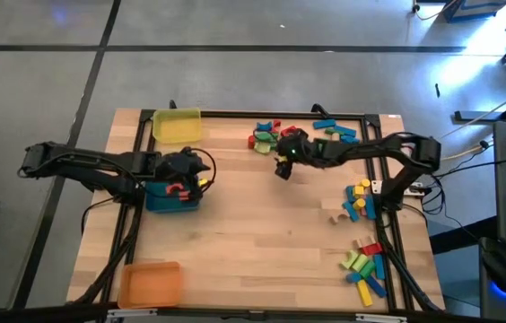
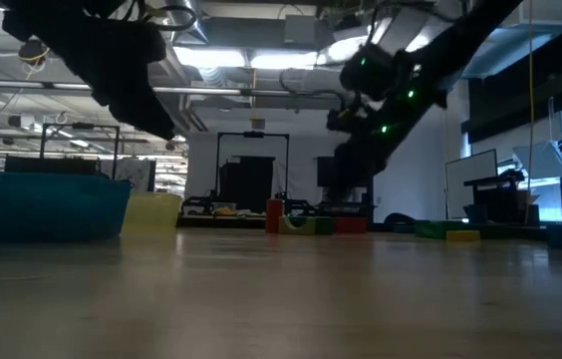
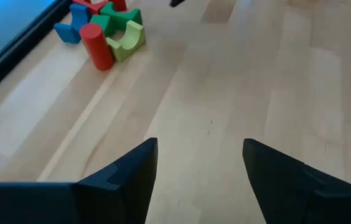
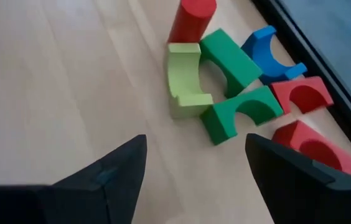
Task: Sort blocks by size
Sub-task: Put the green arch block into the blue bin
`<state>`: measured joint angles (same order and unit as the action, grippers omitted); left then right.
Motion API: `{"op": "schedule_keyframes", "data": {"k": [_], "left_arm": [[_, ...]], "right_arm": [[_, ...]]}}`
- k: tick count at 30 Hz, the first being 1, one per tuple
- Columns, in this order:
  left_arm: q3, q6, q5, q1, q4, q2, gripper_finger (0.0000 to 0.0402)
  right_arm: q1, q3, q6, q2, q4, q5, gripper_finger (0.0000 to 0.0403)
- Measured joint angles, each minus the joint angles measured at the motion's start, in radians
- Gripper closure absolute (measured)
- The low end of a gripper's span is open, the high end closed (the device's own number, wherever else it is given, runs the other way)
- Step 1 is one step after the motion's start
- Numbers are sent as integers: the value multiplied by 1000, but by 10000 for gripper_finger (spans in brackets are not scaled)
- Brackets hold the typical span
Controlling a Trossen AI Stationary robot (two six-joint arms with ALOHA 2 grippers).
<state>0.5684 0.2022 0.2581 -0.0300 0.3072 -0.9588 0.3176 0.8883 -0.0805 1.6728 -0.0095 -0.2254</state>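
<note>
A cluster of blocks (image 1: 266, 139) lies near the table's far edge: a red cylinder (image 4: 191, 18), a light green arch (image 4: 185, 78), two dark green arches (image 4: 228, 59), a blue arch (image 4: 269, 53) and two red arches (image 4: 300, 93). My right gripper (image 1: 281, 168) hangs open just on the near side of this cluster, tilted down, its fingers (image 4: 119, 171) above bare wood. My left gripper (image 1: 205, 176) is open over the blue tray (image 1: 159, 202) and slants down toward the table's middle. A red block (image 1: 176, 190) lies in that tray.
A yellow tray (image 1: 177, 126) stands at the far left and an orange tray (image 1: 150, 283) at the near left corner. More blocks lie at the far right (image 1: 335, 131), by the right edge (image 1: 358, 202) and at the near right (image 1: 365, 269). Bare wood fills the middle.
</note>
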Motion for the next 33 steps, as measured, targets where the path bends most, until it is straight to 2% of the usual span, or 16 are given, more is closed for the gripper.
{"op": "schedule_keyframes", "data": {"k": [6,10,14,24,33], "left_arm": [[-2,6,0,11,-6,1,180],[-2,27,0,11,-11,1,180],[-2,30,0,11,-13,1,180],[-2,27,0,10,-14,1,180],[-2,16,0,10,-13,1,180]], "right_arm": [[106,0,-131,82,90,87,128],[158,0,-134,134,147,159,133],[183,0,-137,185,187,202,156],[182,2,-168,219,272,242,234],[187,2,-190,219,259,235,364]]}}
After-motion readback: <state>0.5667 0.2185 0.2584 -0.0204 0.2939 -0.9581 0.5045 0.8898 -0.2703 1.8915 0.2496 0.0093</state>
